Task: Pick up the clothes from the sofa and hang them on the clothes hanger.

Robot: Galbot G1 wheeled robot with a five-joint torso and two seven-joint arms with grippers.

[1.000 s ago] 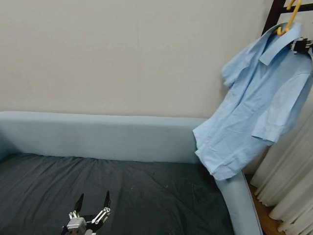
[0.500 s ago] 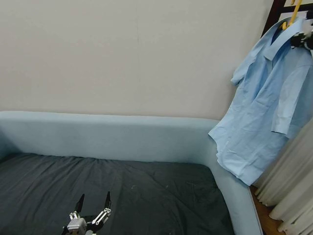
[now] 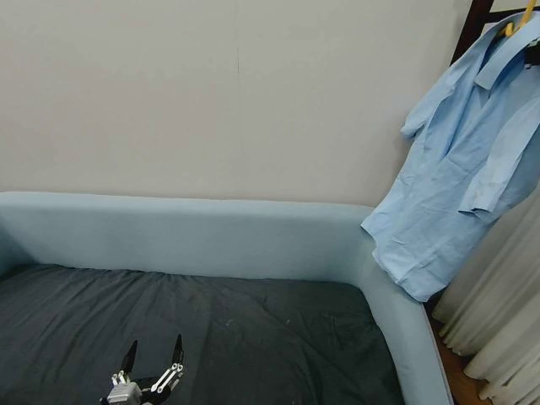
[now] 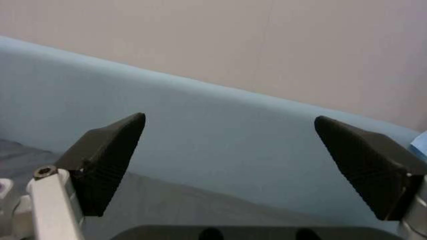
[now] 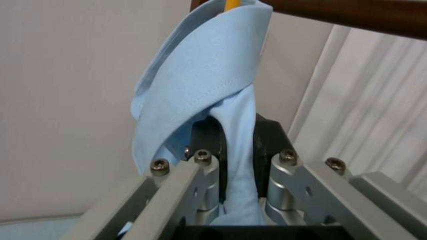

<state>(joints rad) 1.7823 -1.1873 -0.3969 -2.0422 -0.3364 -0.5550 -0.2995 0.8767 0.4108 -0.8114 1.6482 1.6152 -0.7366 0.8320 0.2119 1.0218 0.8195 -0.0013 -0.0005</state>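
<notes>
While the light blue short-sleeved shirt (image 3: 460, 160) hangs at the upper right of the head view, off the sofa (image 3: 186, 236), its yellow hanger (image 3: 526, 15) sits high against the dark wooden rack (image 3: 475, 18). The left gripper (image 3: 152, 369) is parked low over the dark seat cover (image 3: 253, 337), with its fingers spread.

Left wrist view: the two fingers (image 4: 107, 160) stand wide apart with nothing between them. The sofa's backrest lies beyond.

Right wrist view: the right gripper (image 5: 237, 145) is clenched on a fold of the shirt just below the collar, under the rack's rail.

Status: pickup is judged complete and hanging nearly complete. Whether the hanger's hook is seated over the rail cannot be told. Remaining: confirm seating, then release the shirt.
</notes>
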